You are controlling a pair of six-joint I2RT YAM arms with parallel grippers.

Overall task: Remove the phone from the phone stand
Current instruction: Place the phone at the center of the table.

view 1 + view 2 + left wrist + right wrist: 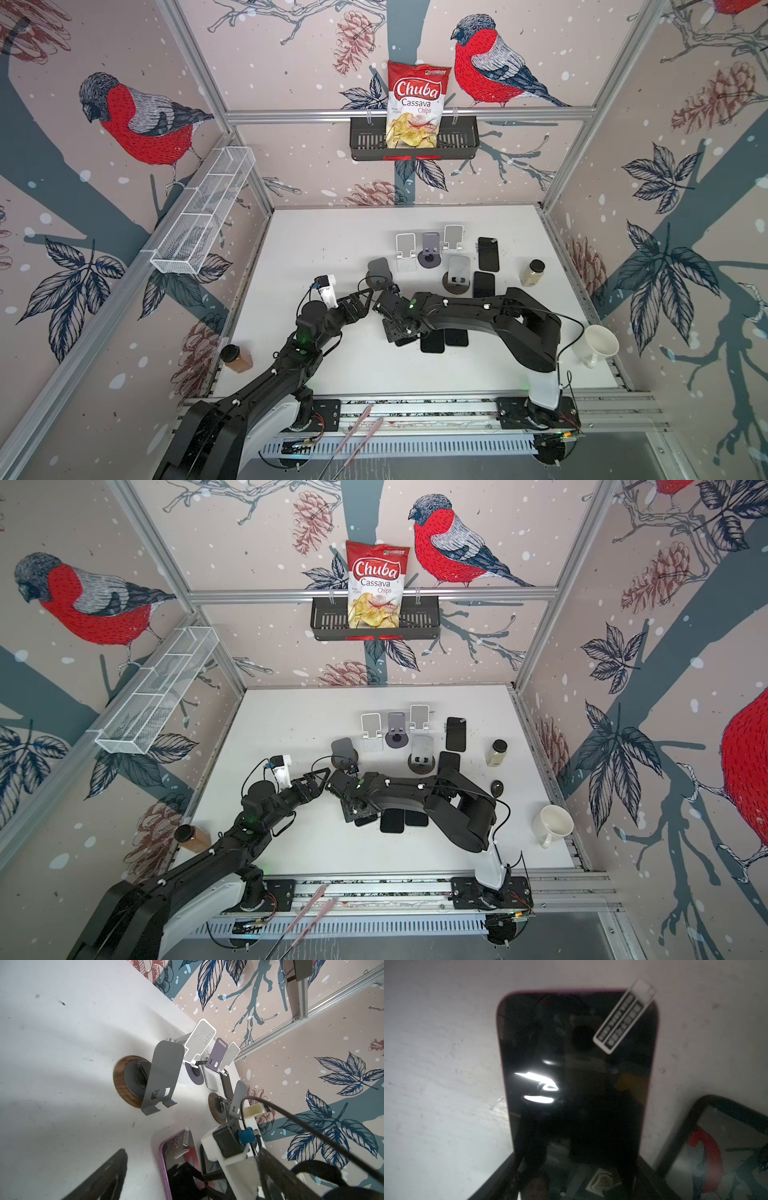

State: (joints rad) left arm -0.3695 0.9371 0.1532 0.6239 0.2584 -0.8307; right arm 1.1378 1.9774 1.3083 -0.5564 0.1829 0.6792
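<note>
1. The white counter (332,249) in the bird-papered cell carries everything here: five phone stands toward the back, several dark phones lying flat, and both arms meeting near its middle.
2. The right arm (478,311) reaches across to the centre, and the right tool (397,330) sits low over the counter. We read its jaws as part closed across the width of the phone and clamped on it, though the wrist view is dim.
3. The left arm (270,378) hangs alongside. The left tool (365,305) is spread wide and empty, just beside the right tool.
4. The grey stand (379,270) on its round wooden base, nearest the tools, is bare. So are the other four stands (430,245) in both top views.
5. The phone (577,1064), black-faced with a purple rim, lies close to flat in front of the grey stand and apart from it, just beside two black phones (432,345). We cannot tell whether it rests fully on the counter. We judge the removal done and the set-down in hand. The next move calls for settling the phone flat, opening the jaws and lifting straight up without nudging its neighbours.
6. A small white label (623,1016) overhangs the phone's far corner, at the end away from the tool, so a straight retreat should clear it.
</note>
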